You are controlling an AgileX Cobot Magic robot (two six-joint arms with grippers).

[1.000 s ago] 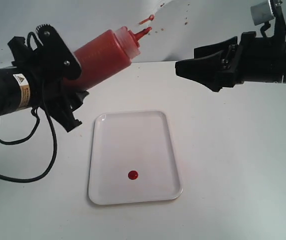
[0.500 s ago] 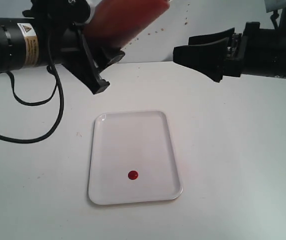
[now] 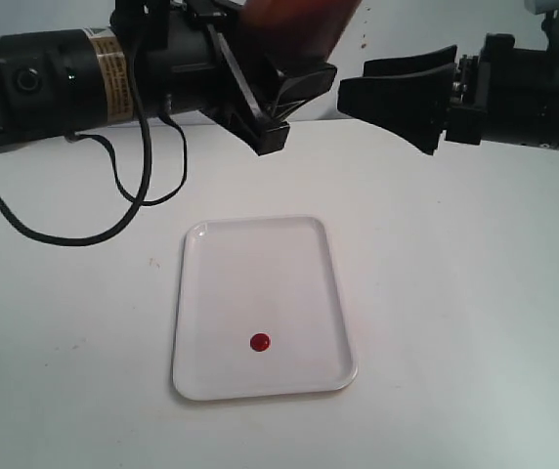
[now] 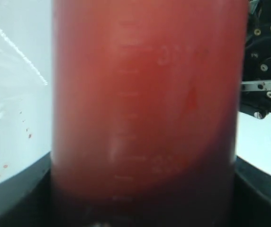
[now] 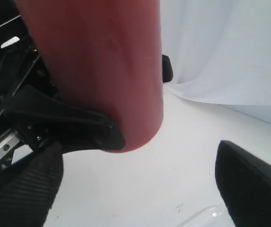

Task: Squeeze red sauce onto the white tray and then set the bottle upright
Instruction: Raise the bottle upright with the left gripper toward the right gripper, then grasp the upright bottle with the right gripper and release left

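**Bottle held high, one blob in the tray**

Your left gripper [image 3: 292, 101] clamps the bottle [image 3: 297, 21], red through its whole visible wall, high over the table's [image 3: 475, 322] far side, beyond the white tray [image 3: 188, 293]. The tray lies flat and holds one round blob of red sauce [image 3: 260, 342] toward its near end. Your right gripper [image 3: 356, 84] hangs spread and empty just right of the bottle.

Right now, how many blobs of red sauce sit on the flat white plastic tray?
1. The round dark red sauce blob lies on the white tray, toward its camera-side end; nothing covers the tray.
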